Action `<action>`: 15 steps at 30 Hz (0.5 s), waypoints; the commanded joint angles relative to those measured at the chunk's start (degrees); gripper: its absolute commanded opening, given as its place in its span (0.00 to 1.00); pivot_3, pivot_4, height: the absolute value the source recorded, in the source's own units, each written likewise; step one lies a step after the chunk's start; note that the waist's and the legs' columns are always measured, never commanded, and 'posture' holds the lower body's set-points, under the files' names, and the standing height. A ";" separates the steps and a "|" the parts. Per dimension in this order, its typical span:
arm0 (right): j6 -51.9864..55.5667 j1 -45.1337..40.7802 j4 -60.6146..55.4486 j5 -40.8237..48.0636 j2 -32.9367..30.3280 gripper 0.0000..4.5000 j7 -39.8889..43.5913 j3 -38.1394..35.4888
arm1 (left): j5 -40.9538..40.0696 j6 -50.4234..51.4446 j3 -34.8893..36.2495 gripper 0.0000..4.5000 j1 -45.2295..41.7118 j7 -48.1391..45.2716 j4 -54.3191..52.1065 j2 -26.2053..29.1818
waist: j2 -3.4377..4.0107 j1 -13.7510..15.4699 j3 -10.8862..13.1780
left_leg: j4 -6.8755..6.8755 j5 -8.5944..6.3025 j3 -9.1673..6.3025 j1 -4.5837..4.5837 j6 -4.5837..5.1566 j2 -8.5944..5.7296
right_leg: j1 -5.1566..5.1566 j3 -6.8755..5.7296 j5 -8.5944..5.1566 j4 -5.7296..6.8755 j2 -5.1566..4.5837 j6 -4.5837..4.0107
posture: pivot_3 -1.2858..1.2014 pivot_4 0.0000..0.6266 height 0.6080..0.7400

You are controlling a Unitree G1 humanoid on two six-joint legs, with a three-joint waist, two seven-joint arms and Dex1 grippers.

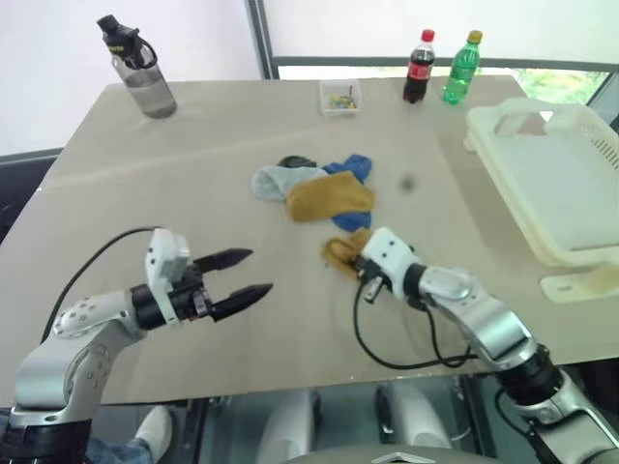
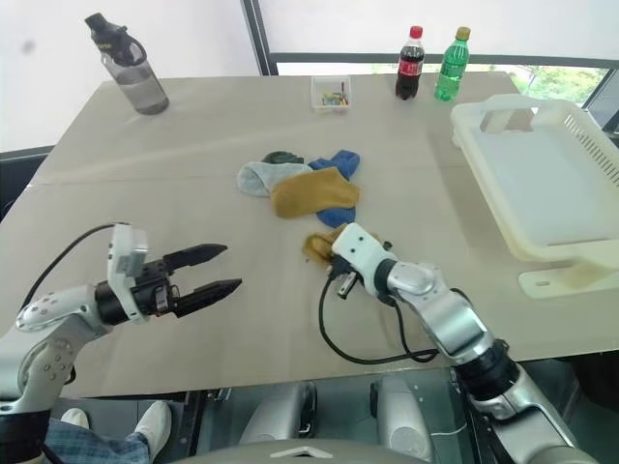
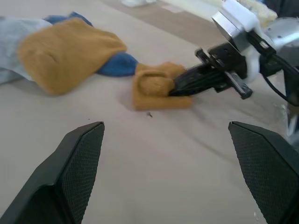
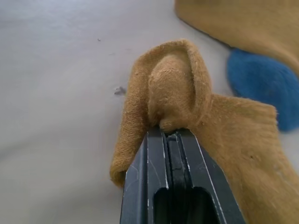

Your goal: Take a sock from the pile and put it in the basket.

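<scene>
Labels: I could read no writing anywhere; the cola bottle (image 1: pixel 418 66) had a red cap and a red label, the green bottle (image 1: pixel 461 68) a yellow cap, lettering too small to tell.

Right gripper (image 4: pixel 172 133): I saw its two black fingers pressed fully together on a fold of a mustard-yellow sock (image 4: pixel 173 93), which bunched up over the fingertips. That sock lay on the table (image 1: pixel 193 193) just in front of the pile (image 1: pixel 319 188), near its yellow-and-blue edge.

Left gripper (image 1: pixel 247 275): I saw its fingers spread wide, holding nothing, hovering over bare tabletop well apart from the socks and pointing toward them.

Pile, mid-table: a larger mustard-yellow sock (image 1: pixel 329 200) lying over a bright blue sock (image 1: pixel 353 169), a pale grey sock (image 1: pixel 279 181) beside them, and a bit of dark fabric (image 1: pixel 295 161) behind.

Basket (image 1: pixel 542 184): cream-white, slotted sides, cut-out handle, at the table's right edge, far from the pile; I saw no sock in it.

Other items along the far edge: a grey water bottle (image 1: pixel 140 72) with a black lid, and a small clear box (image 1: pixel 340 97) of coloured bits.
</scene>
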 commanded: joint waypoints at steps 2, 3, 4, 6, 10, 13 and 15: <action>-1.40 -0.27 0.75 -1.17 2.68 0.21 0.54 1.14 | 2.72 -2.37 -3.40 1.00 -5.75 -4.04 3.81 0.82 | 0.00 0.01 0.00 | 0.00 0.03 -0.02 0.00 -0.04 -0.01 | 0.00 -0.01 0.00 0.02 0.01 0.00 | 0.52 0.24 1.00; -1.67 0.34 -0.03 -0.23 3.19 0.27 1.00 0.35 | 3.08 -2.43 -4.06 1.00 -7.20 -4.52 4.78 0.66 | -0.01 0.06 0.00 | 0.00 0.03 -0.03 -0.01 -0.04 -0.01 | -0.01 -0.01 0.00 0.03 0.01 0.00 | 0.52 0.24 1.00; -1.99 1.09 -0.80 1.05 3.76 0.39 1.66 -0.53 | 3.37 -2.51 -4.61 1.00 -8.40 -4.98 5.64 0.52 | -0.02 0.06 -0.01 | 0.00 0.03 -0.04 -0.02 -0.05 -0.01 | -0.01 -0.03 0.00 0.04 0.00 0.00 | 0.52 0.24 1.00; -1.18 2.63 -3.35 4.42 4.41 0.57 3.33 -2.75 | 3.79 -2.51 -5.68 1.00 -10.38 -6.03 7.10 0.34 | -0.02 0.11 -0.01 | 0.00 0.03 -0.05 -0.03 -0.05 -0.01 | -0.01 -0.03 0.01 0.04 -0.01 0.00 | 0.52 0.24 1.00; 1.32 4.11 -7.55 9.41 3.00 0.99 6.46 -6.92 | 5.04 -3.23 -7.27 1.00 -12.85 -7.53 9.44 -0.09 | -0.02 -0.08 0.02 | -0.01 0.02 -0.06 -0.09 -0.04 0.00 | -0.02 -0.05 0.01 0.02 -0.05 0.00 | 0.52 0.24 1.00; 3.17 5.16 -9.79 13.63 1.02 0.99 7.58 -13.24 | 5.77 -3.85 -8.20 1.00 -14.25 -8.35 10.82 -0.52 | -0.02 0.05 0.03 | 0.00 0.02 -0.09 -0.08 -0.04 0.00 | -0.01 -0.07 0.01 0.04 -0.05 0.01 | 0.52 0.24 1.00; 3.28 5.42 -9.80 14.86 -0.19 0.99 7.55 -16.19 | 6.30 -4.43 -8.70 1.00 -14.99 -8.77 11.65 -0.91 | -0.03 0.15 0.03 | 0.00 0.02 -0.09 -0.07 -0.04 -0.01 | -0.01 -0.08 0.01 0.06 -0.05 0.01 | 0.52 0.24 1.00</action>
